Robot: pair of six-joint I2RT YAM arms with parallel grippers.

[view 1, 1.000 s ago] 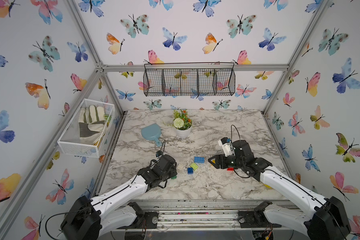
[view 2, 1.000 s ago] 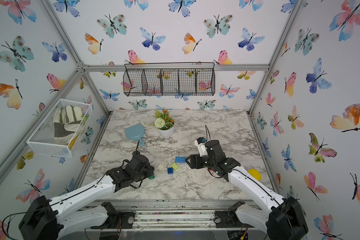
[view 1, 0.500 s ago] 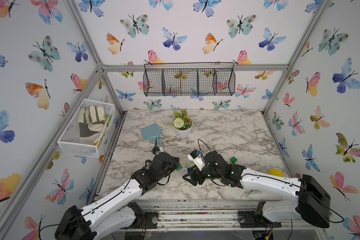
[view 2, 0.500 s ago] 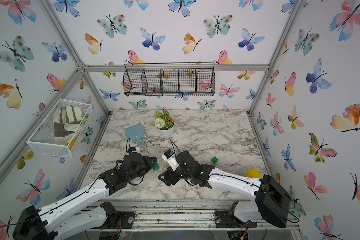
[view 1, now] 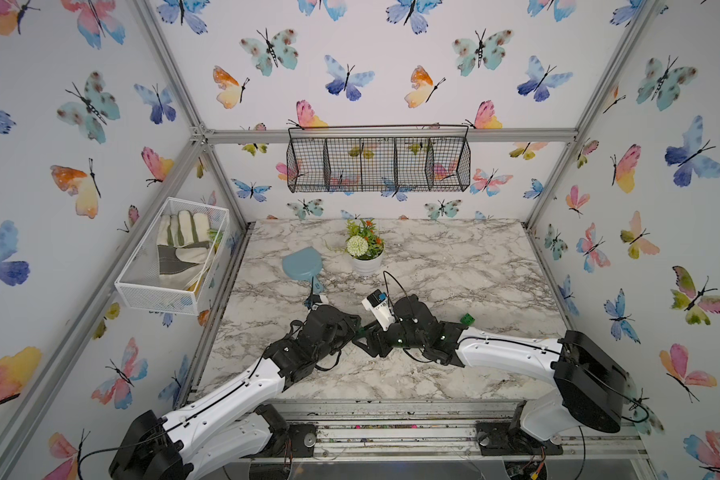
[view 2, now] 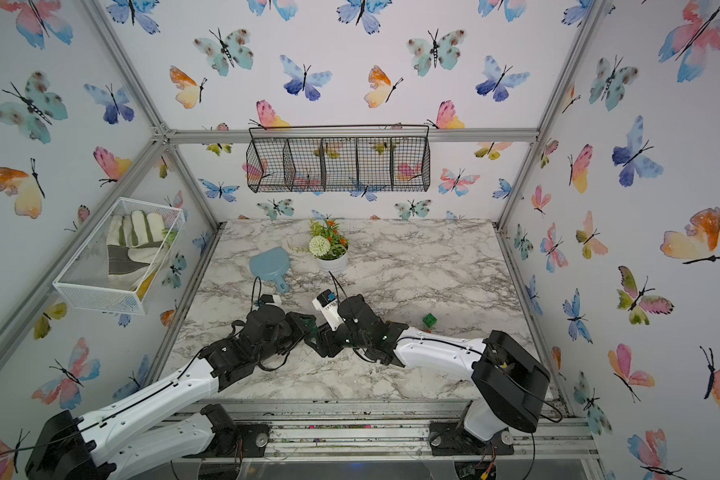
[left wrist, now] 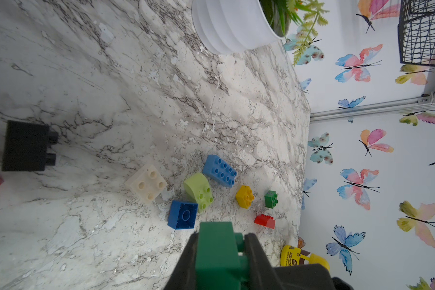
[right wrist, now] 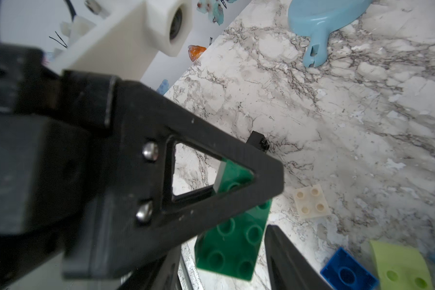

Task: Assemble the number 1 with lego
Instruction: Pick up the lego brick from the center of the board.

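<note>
The left gripper point(view 1: 352, 330) meets the right gripper point(view 1: 364, 343) tip to tip, low over the marble table point(view 1: 454, 266) in both top views. What lies between them is mostly hidden there. A small green brick point(view 1: 467, 319) sits apart, behind the right arm.

In the left wrist view the left jaws are clamped on a long green brick point(left wrist: 216, 241). Beyond it, loose on the table, lie a white brick point(left wrist: 147, 185), a lime brick point(left wrist: 199, 193), a long blue brick point(left wrist: 220, 170), a yellow brick point(left wrist: 244, 196) and a red brick point(left wrist: 264, 221). A black brick point(left wrist: 25, 145) lies well apart from them.

In the right wrist view the right gripper's fingers point(right wrist: 284, 258) stand either side of the long green brick's free end. Whether they press on it I cannot tell.

This looks like a handover, with no bricks joined so far. The next move seems to call for the right jaws to close square on the brick's sides before the left lets go.
</note>
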